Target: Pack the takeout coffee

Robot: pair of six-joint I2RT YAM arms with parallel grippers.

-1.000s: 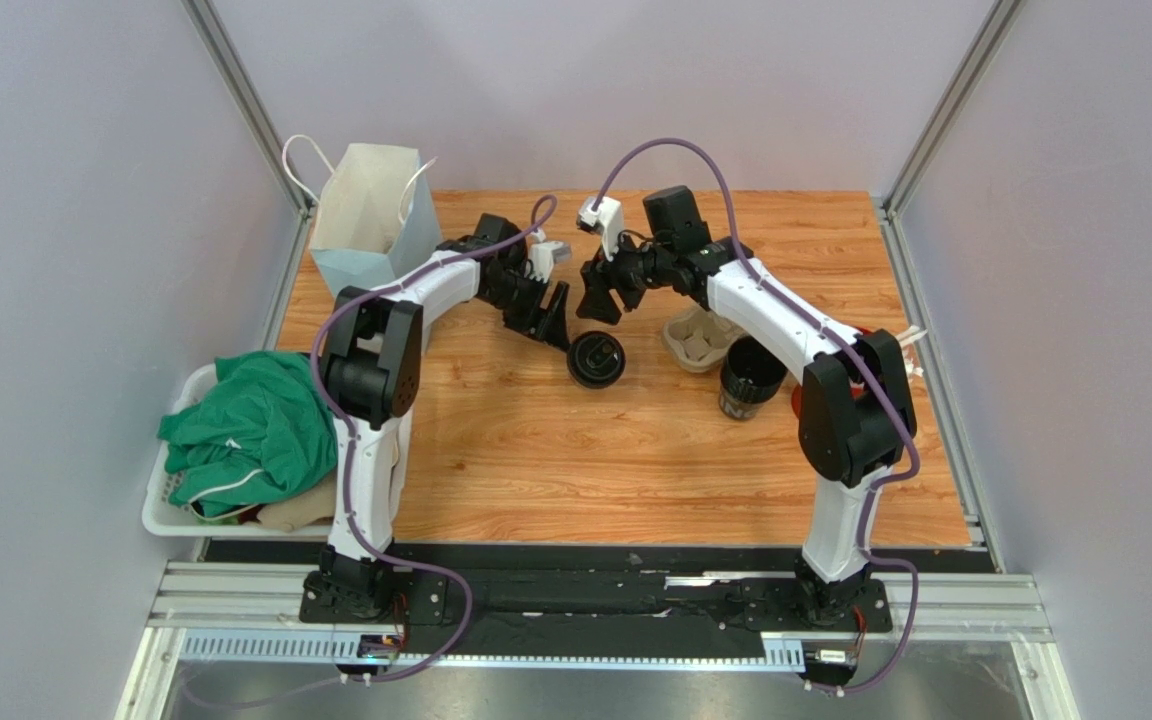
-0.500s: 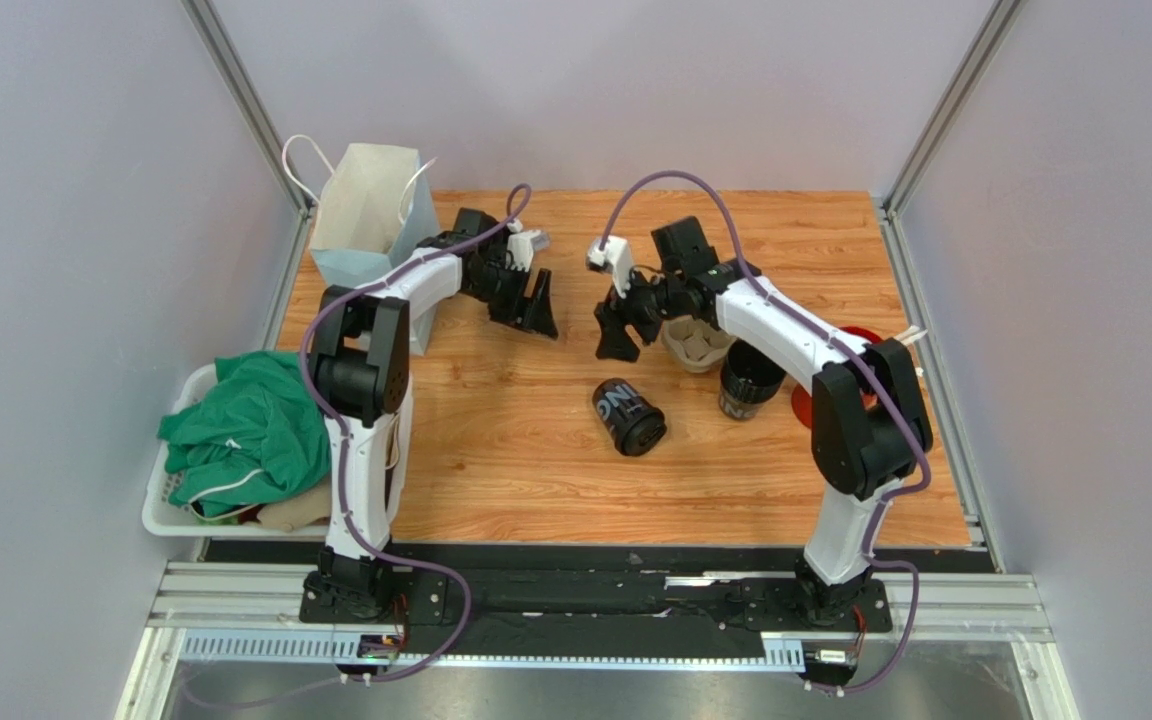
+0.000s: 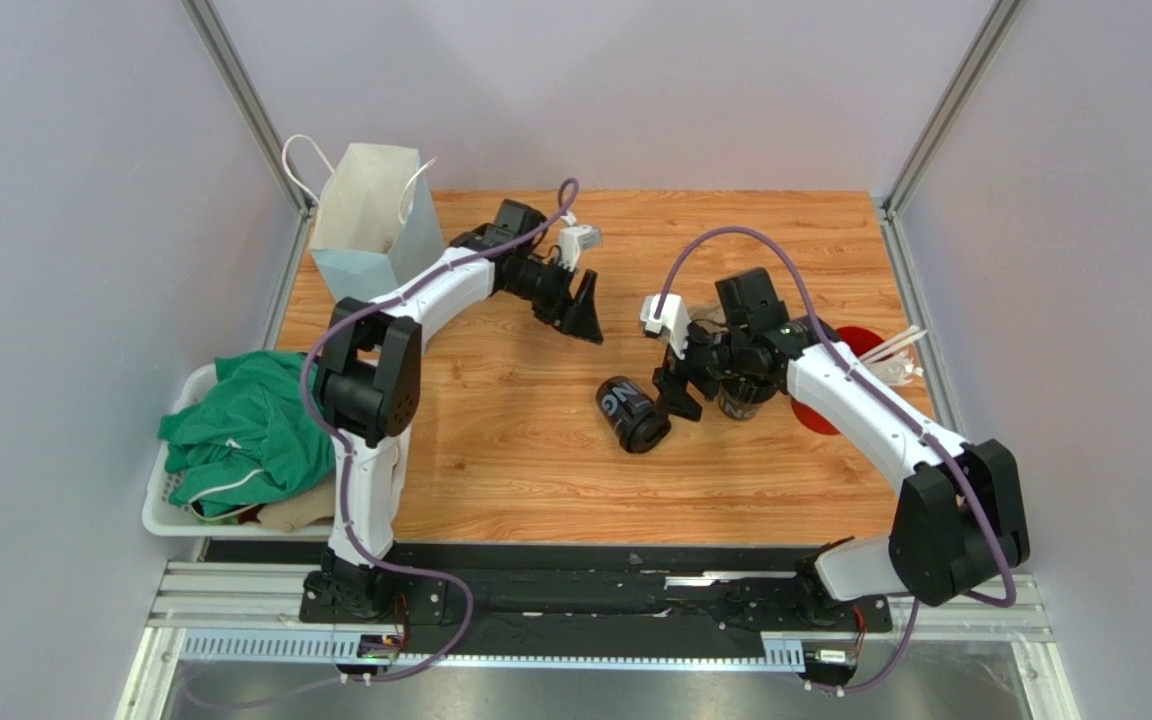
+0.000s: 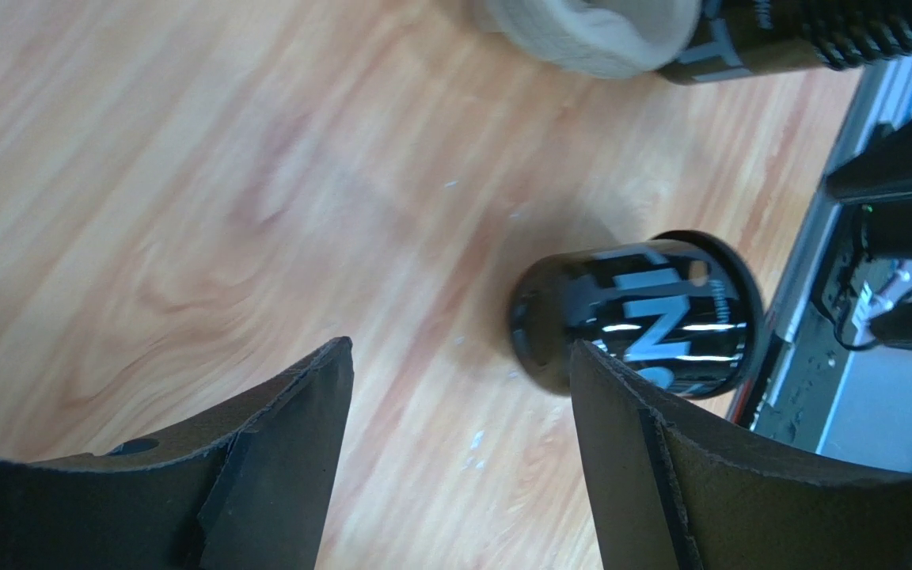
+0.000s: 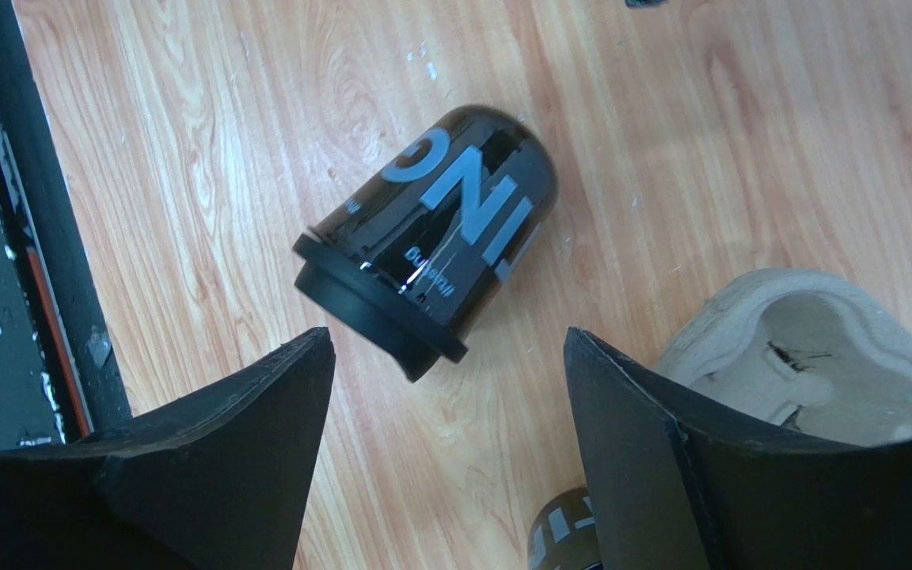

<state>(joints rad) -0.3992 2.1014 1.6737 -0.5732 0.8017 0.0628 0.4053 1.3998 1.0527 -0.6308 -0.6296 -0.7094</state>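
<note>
The takeout coffee (image 3: 630,414), a black cup with grey lettering and a black lid, lies on its side on the wooden table. It also shows in the left wrist view (image 4: 645,315) and the right wrist view (image 5: 437,238). My right gripper (image 3: 680,393) is open and empty, just right of the cup, jaws spread above its lid end (image 5: 449,339). My left gripper (image 3: 585,308) is open and empty, farther back and apart from the cup (image 4: 458,354). The cardboard cup tray (image 5: 818,356) lies empty beside the right gripper, and its edge shows in the left wrist view (image 4: 592,30).
A second black cup (image 3: 748,393) stands under the right arm. A red cup (image 3: 826,408) with white straws lies at the right. A paper bag (image 3: 372,218) stands at the back left. A white bin of green cloth (image 3: 244,435) sits off the table's left edge.
The black cup went from standing mid-table to lying on its side nearer the front. My right gripper came forward from the tray to beside the cup. My left gripper moved right.
</note>
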